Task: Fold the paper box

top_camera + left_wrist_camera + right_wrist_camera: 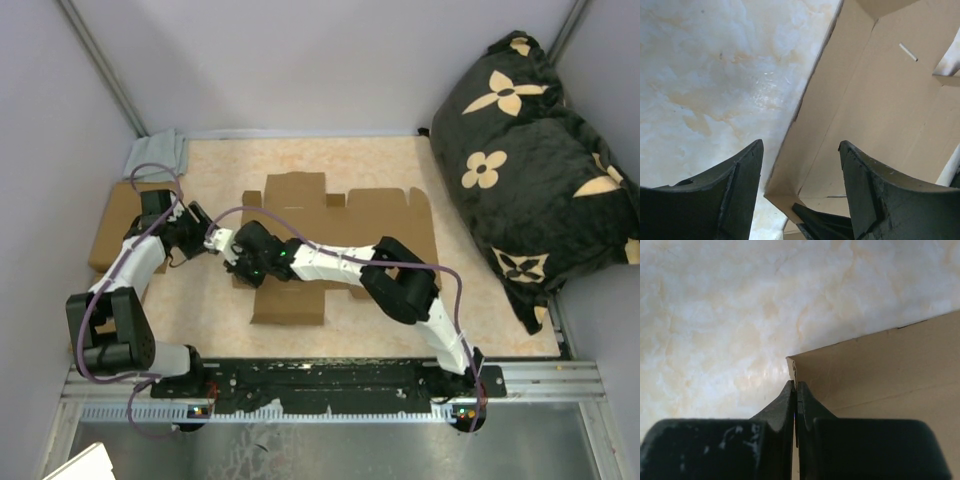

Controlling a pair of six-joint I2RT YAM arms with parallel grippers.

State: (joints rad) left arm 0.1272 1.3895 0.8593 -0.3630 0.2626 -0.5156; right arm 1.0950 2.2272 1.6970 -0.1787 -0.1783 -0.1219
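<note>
Lying flat across the middle of the desk (200, 310), the paper box (385, 225) has its left flap corner pinched by the right tool (795, 390), jaws closed tight. The left tool (801, 144) hangs wide open, empty, over that same flap.

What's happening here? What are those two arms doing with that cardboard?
Two robot arms are working on a brown paper box, which lies as an unfolded sheet on the table. The right gripper is pinched shut on a corner at the sheet's left edge. The left gripper hangs open just above that same edge, gripping nothing. The box is not yet folded into shape.
</note>
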